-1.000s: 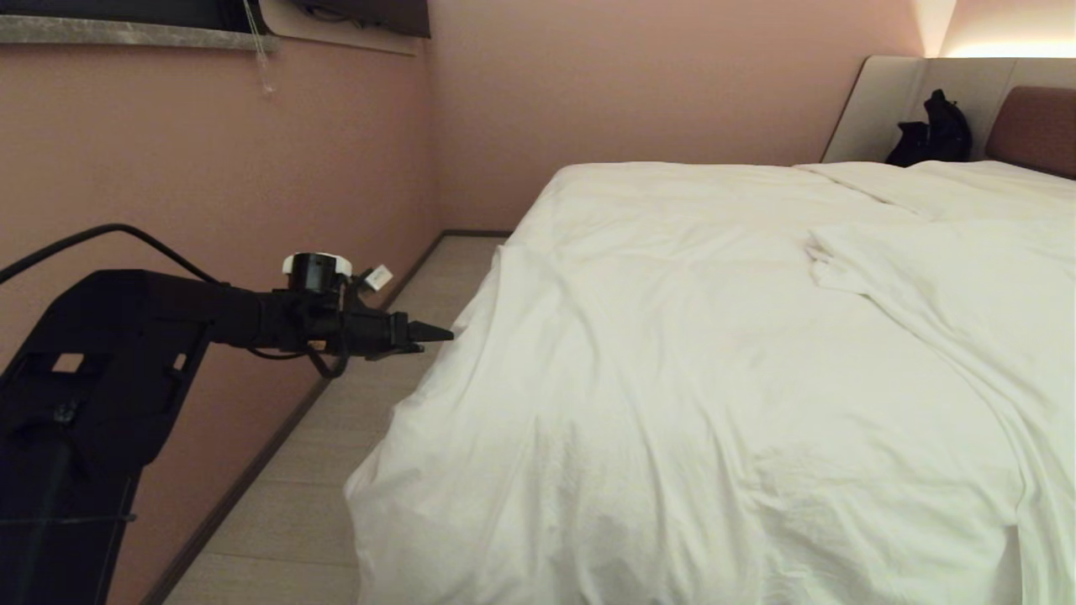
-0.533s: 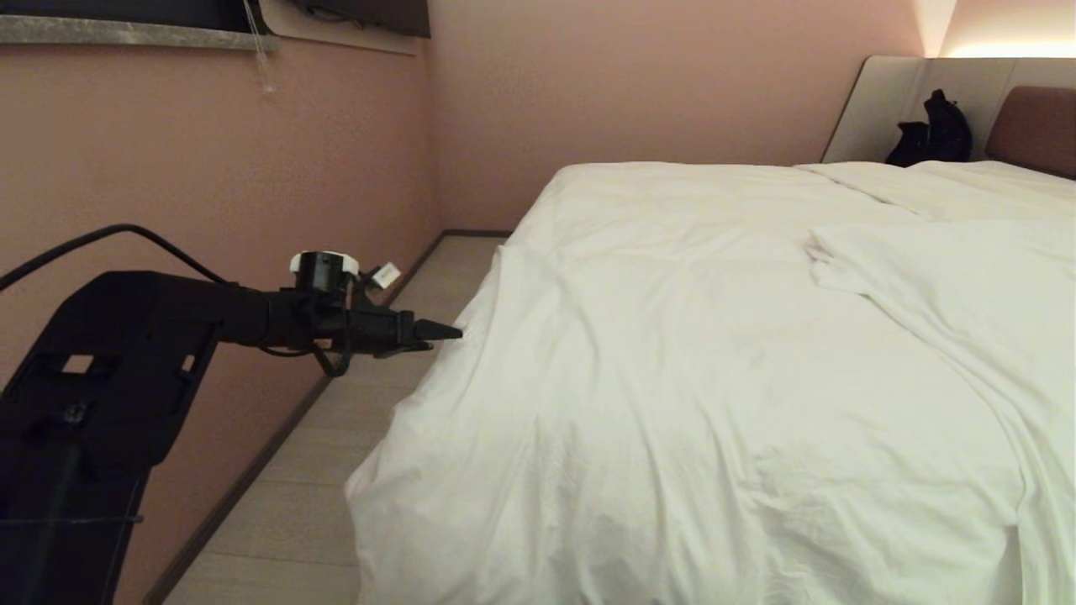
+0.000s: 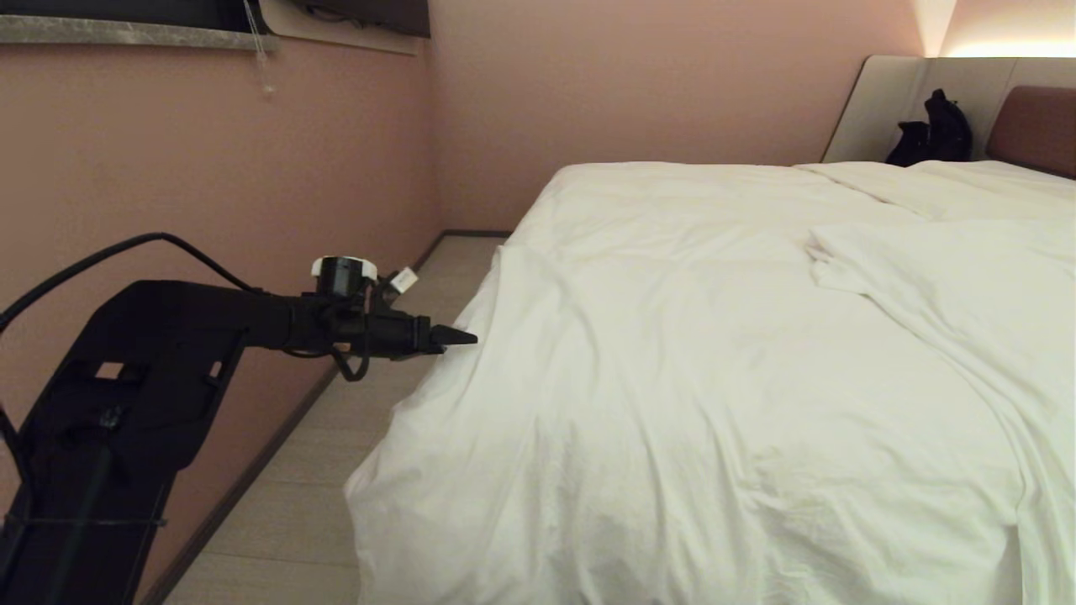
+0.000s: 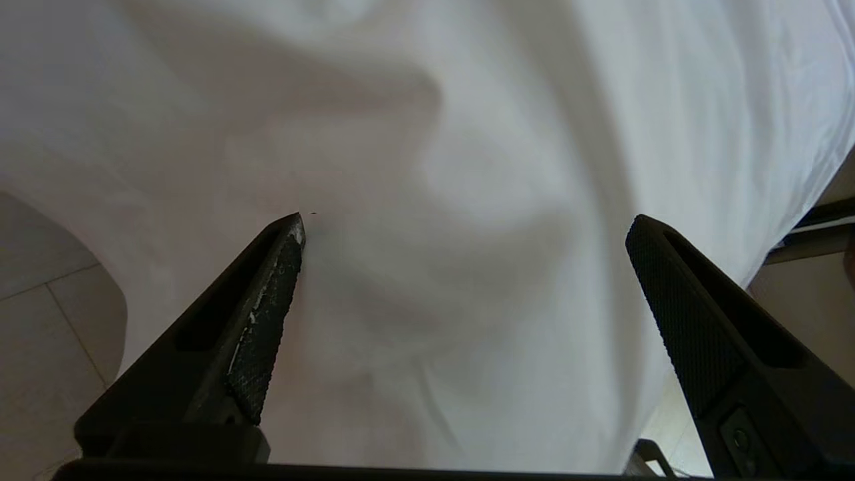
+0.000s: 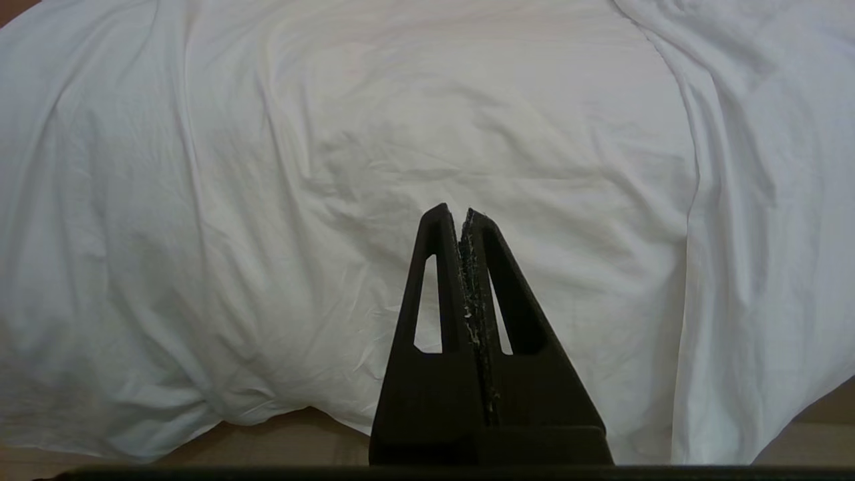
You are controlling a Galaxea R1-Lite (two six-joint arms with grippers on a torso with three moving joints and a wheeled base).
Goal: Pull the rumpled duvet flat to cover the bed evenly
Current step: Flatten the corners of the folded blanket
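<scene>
White duvet [image 3: 714, 353] — pink wall [image 3: 210, 168] — black left gripper [image 3: 458, 338]

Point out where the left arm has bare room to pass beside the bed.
Free: the floor strip between the pink wall and the hanging duvet edge. Crowded: the left gripper, open, already fills that gap at the duvet's side; the bed top is fully covered.

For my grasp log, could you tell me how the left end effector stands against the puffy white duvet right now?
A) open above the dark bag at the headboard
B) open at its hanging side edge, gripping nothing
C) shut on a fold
B: the left end effector has its fingers spread wide with nothing clamped, at the hanging side of the puffy white duvet.
</scene>
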